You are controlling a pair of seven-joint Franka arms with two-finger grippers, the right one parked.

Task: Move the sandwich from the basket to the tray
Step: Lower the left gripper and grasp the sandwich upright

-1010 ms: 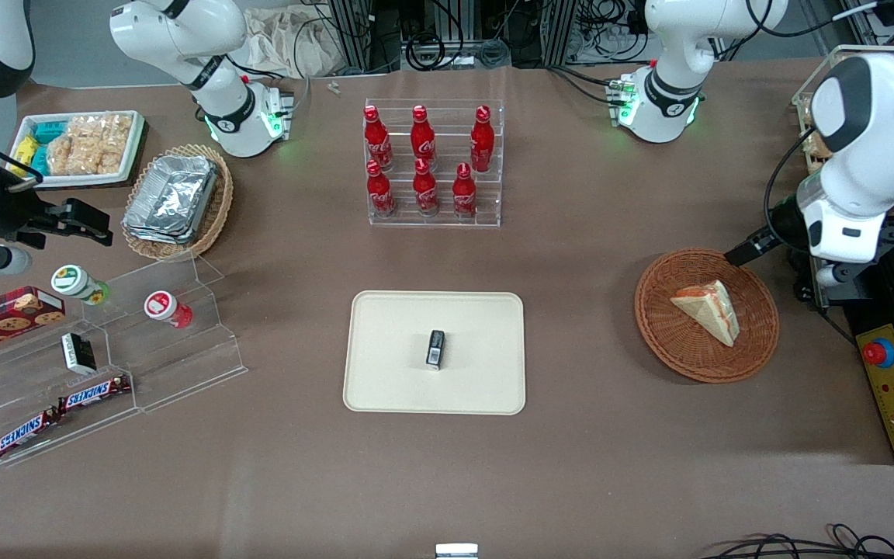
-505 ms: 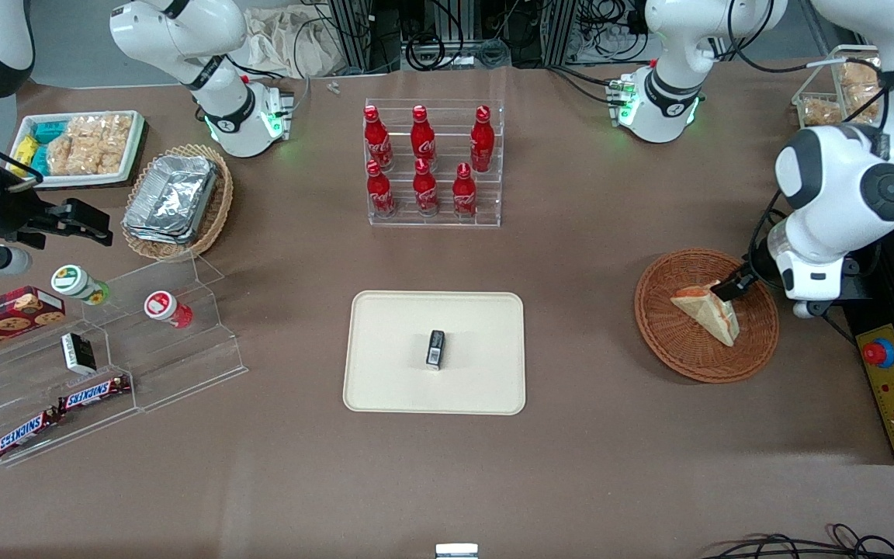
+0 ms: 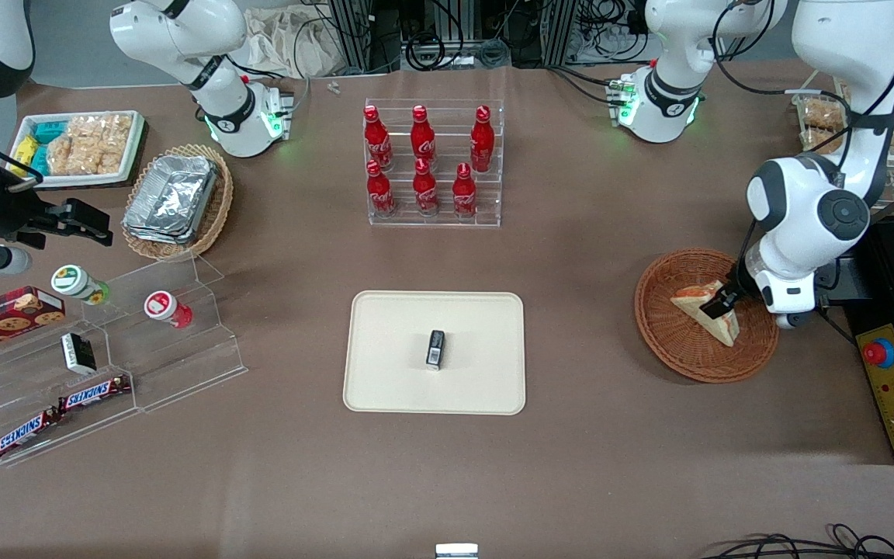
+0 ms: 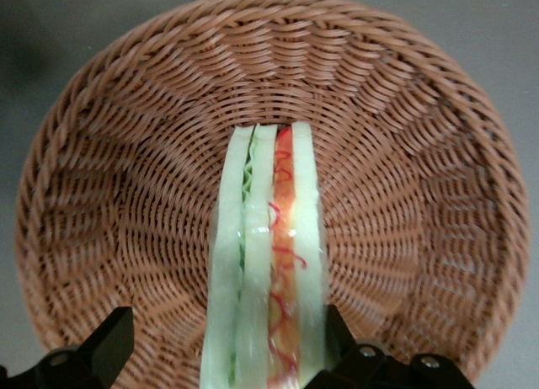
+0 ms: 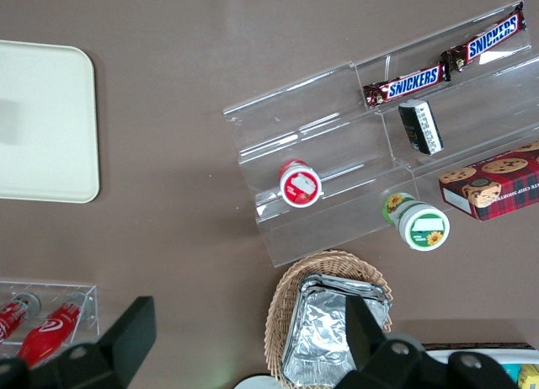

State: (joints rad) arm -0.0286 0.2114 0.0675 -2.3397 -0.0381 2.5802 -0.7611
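While dropping from beside basket (image 3: pixel 705 314) rim down onto sandwich (image 3: pixel 707 310) over the last second: gripper (image 3: pixel 719 304) now still above basket, fingers (image 4: pixel 99 352) spread, over sandwich edge, not closed yet. Sandwich unmoved, lying in basket. Tray (image 3: pixel 385 353) well apart, toward table middle, small dark packet (image 3: pixel 435 348) on it. Likely next: pinch, lift.

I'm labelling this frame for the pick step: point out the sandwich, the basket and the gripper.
sandwich (image 4: pixel 268 263): left wrist view, layered cut edge.
basket (image 3: pixel 676 345): front view, bare woven floor.
gripper (image 3: pixel 717 304): front view, open, above the sandwich.
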